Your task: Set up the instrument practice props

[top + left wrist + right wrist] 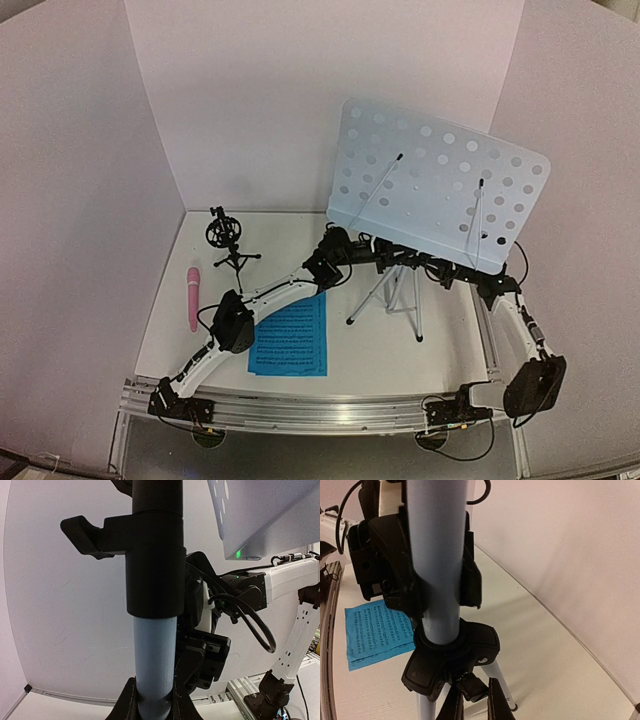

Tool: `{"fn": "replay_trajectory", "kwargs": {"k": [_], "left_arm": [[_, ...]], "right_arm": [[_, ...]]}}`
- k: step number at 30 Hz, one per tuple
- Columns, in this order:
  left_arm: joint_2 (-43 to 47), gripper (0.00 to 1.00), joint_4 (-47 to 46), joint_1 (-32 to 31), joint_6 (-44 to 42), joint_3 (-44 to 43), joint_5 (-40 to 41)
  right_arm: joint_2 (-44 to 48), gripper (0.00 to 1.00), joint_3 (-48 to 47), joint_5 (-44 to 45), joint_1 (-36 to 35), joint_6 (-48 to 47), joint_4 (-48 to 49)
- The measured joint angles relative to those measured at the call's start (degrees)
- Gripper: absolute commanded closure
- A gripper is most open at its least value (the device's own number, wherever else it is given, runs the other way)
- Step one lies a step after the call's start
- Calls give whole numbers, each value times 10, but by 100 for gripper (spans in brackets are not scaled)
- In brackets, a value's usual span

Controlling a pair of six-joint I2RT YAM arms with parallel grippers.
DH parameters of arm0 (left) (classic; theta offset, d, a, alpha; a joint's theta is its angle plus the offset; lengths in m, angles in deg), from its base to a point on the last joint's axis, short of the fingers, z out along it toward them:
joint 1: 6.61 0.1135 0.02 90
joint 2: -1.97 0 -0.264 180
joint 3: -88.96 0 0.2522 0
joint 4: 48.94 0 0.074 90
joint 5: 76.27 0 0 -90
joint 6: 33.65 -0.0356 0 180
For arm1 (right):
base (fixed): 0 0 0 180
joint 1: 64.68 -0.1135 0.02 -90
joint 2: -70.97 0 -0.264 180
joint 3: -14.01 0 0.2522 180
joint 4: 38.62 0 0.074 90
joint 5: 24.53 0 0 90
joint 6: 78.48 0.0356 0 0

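The pale-blue perforated music stand stands upright on silver tripod legs at the middle right. My left gripper is shut on the stand's pale-blue pole, just below its black collar. My right gripper is shut on a small black knob under the tripod's black hub. The blue sheet-music pages lie flat in front of the stand, and also show in the right wrist view. The pink microphone lies at the left. The black tripod mic mount stands behind it.
White walls enclose the table on three sides. A metal rail runs along the near edge. The stand's desk overhangs both wrists. A black cable loop hangs from the right wrist.
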Motion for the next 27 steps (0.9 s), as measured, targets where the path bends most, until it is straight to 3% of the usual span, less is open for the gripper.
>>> {"fn": "replay_trajectory", "kwargs": {"k": [14,23,27], "left_arm": [[0,100,-2,-1,-5,2,-2],[0,100,-5,-1,-6,3,-4],[0,100,-5,0,-7,3,-5]], "right_arm": [[-27,80,-42,-31,8,176,-74],[-52,79,-58,-65,16,296,-91],[-62,66,-65,-78,18,350,-99]]}}
